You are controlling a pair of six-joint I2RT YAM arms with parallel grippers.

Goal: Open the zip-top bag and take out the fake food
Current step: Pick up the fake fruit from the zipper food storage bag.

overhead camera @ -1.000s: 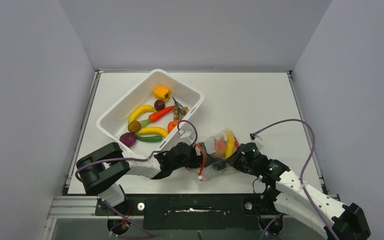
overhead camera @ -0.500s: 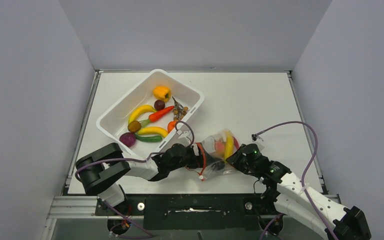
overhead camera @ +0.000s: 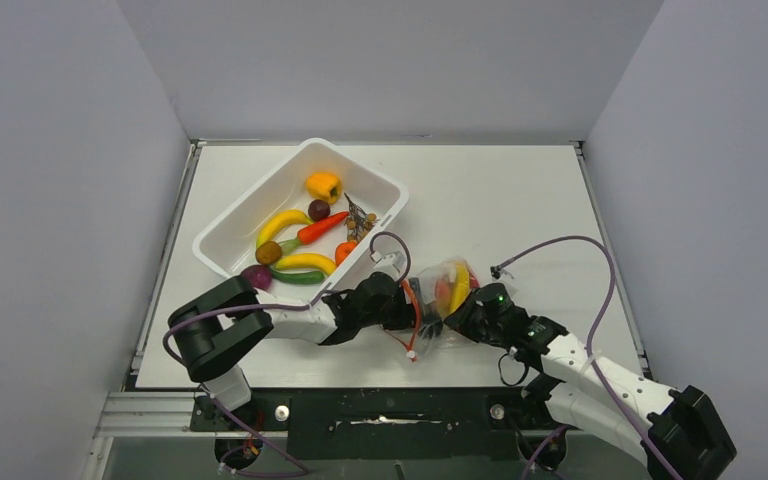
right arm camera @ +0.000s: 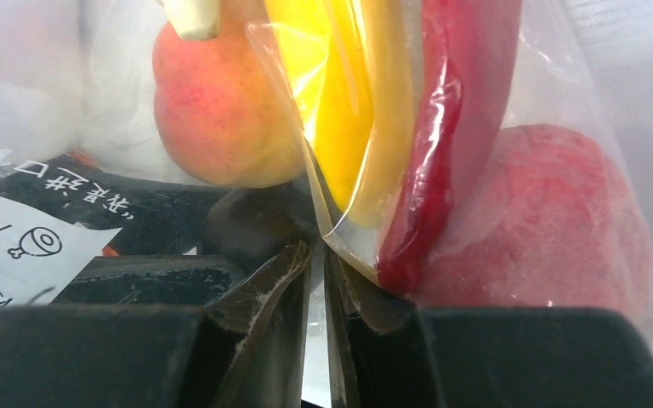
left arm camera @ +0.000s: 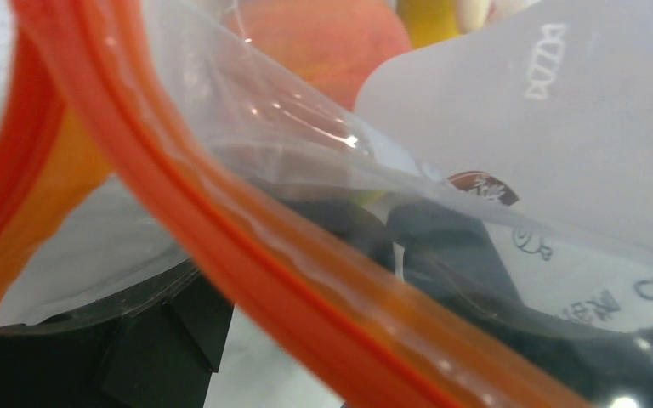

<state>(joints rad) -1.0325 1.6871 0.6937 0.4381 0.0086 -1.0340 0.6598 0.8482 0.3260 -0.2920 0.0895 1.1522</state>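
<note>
- The zip-top bag [overhead camera: 440, 300] lies on the desk [overhead camera: 520, 210], close to the near edge and about halfway along it, right between the two claws.
- The bag is clear and crinkly. Its orange zip strip [left arm camera: 306, 289] is at the left end, bent into a loop, and it runs right across the left wrist view.
- The fake food [overhead camera: 457, 285] is inside the bag: a peach [right arm camera: 212, 110], a yellow banana [right arm camera: 349, 102], a red chili [right arm camera: 455, 127] and a bumpy red fruit [right arm camera: 544, 221], all pressed together against the plastic.
- The right claw [right arm camera: 316, 255] is at the bag's right end. Its two fingers are almost touching, and a thin fold of the bag is pinched between them.
- The left claw [overhead camera: 407, 303] is at the zip end and touches the bag. The plastic and the strip hide most of its black fingers; it is part open, but I cannot tell whether it has hold of anything.
- A white tub [overhead camera: 250, 195] stands on the left half of the desk, turned so one corner points at the far edge. Its near side is just beside the left arm.
- In the tub lie more toys — a yellow pepper [overhead camera: 323, 186], a plum [overhead camera: 318, 209], a carrot [overhead camera: 322, 228], a kiwi [overhead camera: 268, 252] and two more bananas.
- A purple cable [overhead camera: 600, 270] loops up over the right arm.
</note>
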